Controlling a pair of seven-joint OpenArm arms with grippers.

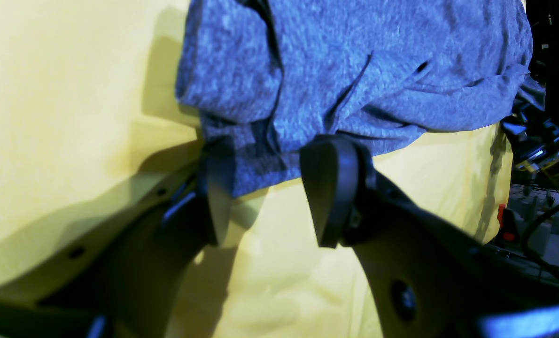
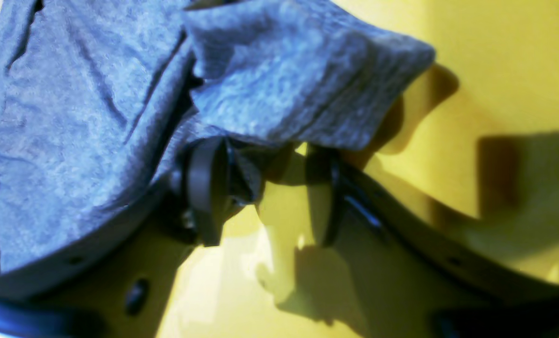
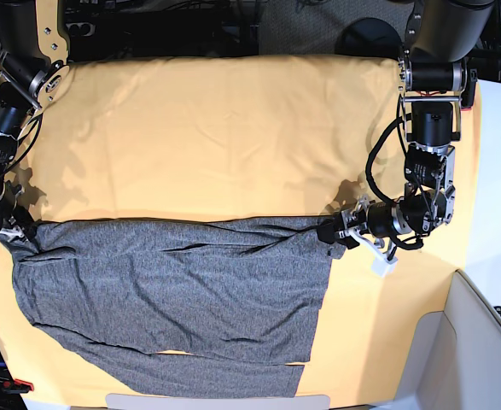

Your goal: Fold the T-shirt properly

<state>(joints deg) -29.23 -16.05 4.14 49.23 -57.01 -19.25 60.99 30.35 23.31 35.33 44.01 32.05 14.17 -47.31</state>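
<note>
Grey heathered knit T-shirt (image 3: 173,290) lying lengthwise between both hands, left hand (image 1: 270,192) partly open straddling its corner, right hand (image 2: 265,192) parted around its opposite corner.

1 T-shirt (image 3: 173,290), dark grey. 1 yellow-orange cloth sheet (image 3: 224,128) over the counter. 2 robot arms, 1 per side. 2 hands: left hand (image 1: 270,192), right hand (image 2: 265,188), each w/ 2 black fingers. 1 white tag-like piece (image 3: 378,263) near left hand.
</note>
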